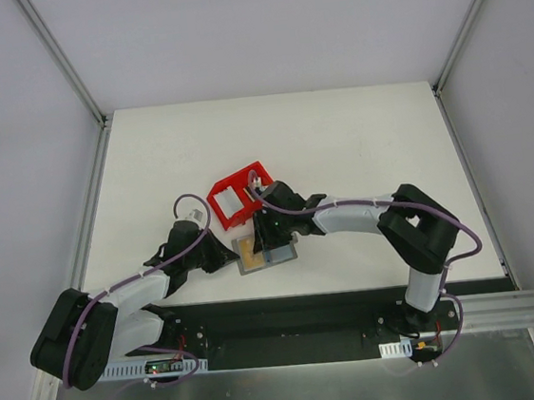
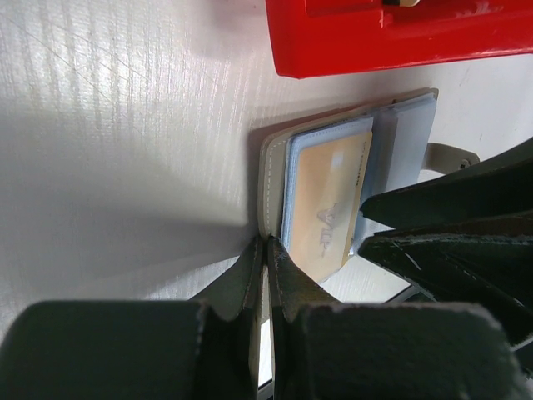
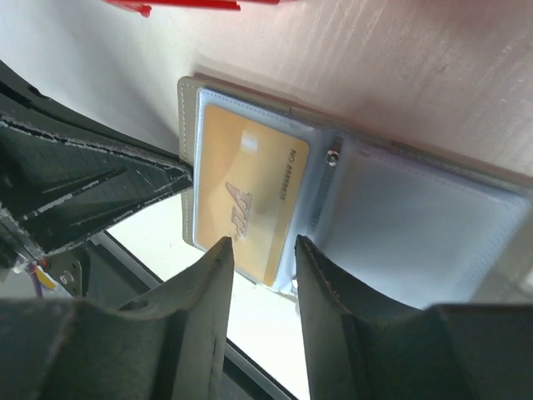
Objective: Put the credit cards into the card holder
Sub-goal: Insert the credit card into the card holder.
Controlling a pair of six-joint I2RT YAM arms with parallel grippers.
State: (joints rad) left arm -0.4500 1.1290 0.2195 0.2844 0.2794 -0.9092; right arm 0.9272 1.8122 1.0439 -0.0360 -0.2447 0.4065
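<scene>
The card holder (image 1: 279, 254) lies open on the table just in front of the red bin, its clear sleeves (image 3: 433, 225) facing up. A gold credit card (image 3: 246, 196) sits in the left sleeve. My left gripper (image 2: 266, 243) is shut on the beige cover edge of the card holder (image 2: 271, 167), at the holder's left side (image 1: 232, 257). My right gripper (image 3: 262, 243) hangs open over the gold card's (image 2: 329, 200) near corner, one finger on each side. Other cards cannot be made out.
The red bin (image 1: 221, 202) stands right behind the holder, close to both grippers, with its wall (image 2: 375, 42) filling the top of the left wrist view. The table's dark front rail (image 1: 306, 301) runs just below the holder. White tabletop stretches behind the bin.
</scene>
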